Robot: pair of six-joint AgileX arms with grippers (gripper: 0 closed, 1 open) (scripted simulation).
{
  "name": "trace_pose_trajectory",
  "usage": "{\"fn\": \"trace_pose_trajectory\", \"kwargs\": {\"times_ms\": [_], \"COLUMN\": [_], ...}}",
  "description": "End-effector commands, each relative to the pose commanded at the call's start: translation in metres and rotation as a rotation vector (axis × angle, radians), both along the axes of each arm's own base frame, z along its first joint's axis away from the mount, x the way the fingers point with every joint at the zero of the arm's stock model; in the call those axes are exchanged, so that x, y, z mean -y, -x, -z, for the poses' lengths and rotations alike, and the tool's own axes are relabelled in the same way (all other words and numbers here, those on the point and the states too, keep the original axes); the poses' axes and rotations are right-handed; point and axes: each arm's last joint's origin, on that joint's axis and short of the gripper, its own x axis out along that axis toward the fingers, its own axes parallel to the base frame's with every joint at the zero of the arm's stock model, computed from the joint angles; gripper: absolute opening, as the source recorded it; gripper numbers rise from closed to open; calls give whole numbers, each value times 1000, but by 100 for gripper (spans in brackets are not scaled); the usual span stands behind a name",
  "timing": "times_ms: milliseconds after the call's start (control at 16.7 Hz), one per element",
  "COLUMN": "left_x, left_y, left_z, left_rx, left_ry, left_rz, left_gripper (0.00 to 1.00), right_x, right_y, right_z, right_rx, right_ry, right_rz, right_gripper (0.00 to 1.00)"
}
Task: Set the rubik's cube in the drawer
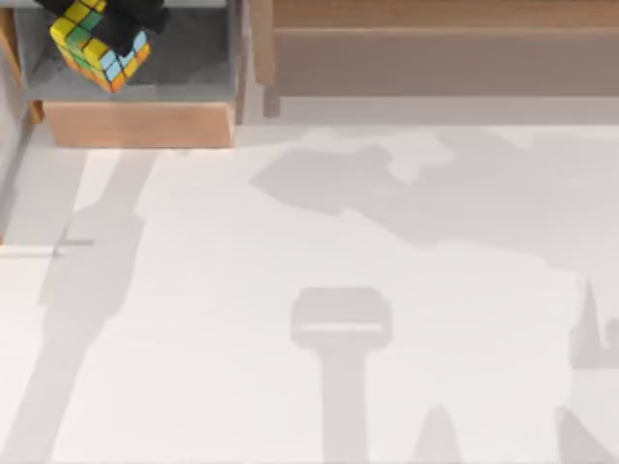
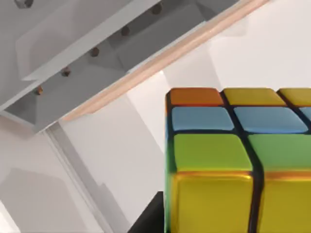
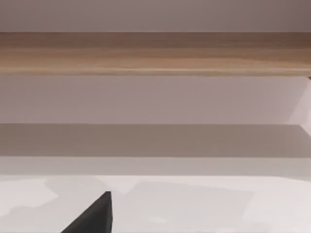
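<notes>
Near edge of table, top view's right: right arm parked; a dark fingertip shows in the right wrist view, finger state cannot be told.
Table: white surface, crossed by arm shadows.
Far right: long brown wooden shelf, facing the right wrist camera, well apart from the task.
Far left, drawer: pulled open, tan front panel toward the viewer, grey floor behind it.
Rubik's cube: tilted on one corner above the grey floor, inside the drawer's outline; the left wrist view shows its orange, blue, green and yellow tiles close to the camera.
Left gripper: dark mass directly over the cube at the top view's far-left corner; judged to be pinching the cube, since the cube hangs tilted, though the fingers themselves are only partly seen.
Stage (judgement): cube over the drawer, release not yet made.
Risk (judgement): a release from this tilted pose may let the cube roll or bounce toward the drawer's left side wall; a descent too near the front panel may catch the cube's lower corner.
</notes>
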Motion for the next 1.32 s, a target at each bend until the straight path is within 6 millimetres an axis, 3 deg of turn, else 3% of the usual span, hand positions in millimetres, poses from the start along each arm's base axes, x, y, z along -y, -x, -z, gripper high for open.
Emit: {"fn": "trace_pose_trajectory", "kwargs": {"times_ms": [300, 480, 600, 720, 900, 1260, 1320], "left_x": [-139, -203, -234, -252, -258, -258, -258], "left_y": [-19, -27, -32, -37, -43, -43, -43], "left_z": [13, 44, 73, 105, 136, 138, 138], "left_rx": [-80, -128, -176, -228, -284, -287, -287], "left_ry": [24, 46, 62, 78, 93, 94, 94], "left_rz": [-311, -453, -520, -559, -574, -575, -575], "left_gripper": [0, 0, 0, 0, 0, 0, 8], "right_x": [0, 0, 0, 0, 0, 0, 0], "right_y": [0, 0, 0, 0, 0, 0, 0], "right_z": [0, 0, 0, 0, 0, 0, 0], "right_rx": [0, 0, 0, 0, 0, 0, 0], "right_ry": [0, 0, 0, 0, 0, 0, 0], "right_rz": [0, 0, 0, 0, 0, 0, 0], "right_gripper": [100, 100, 100, 100, 100, 100, 100]}}
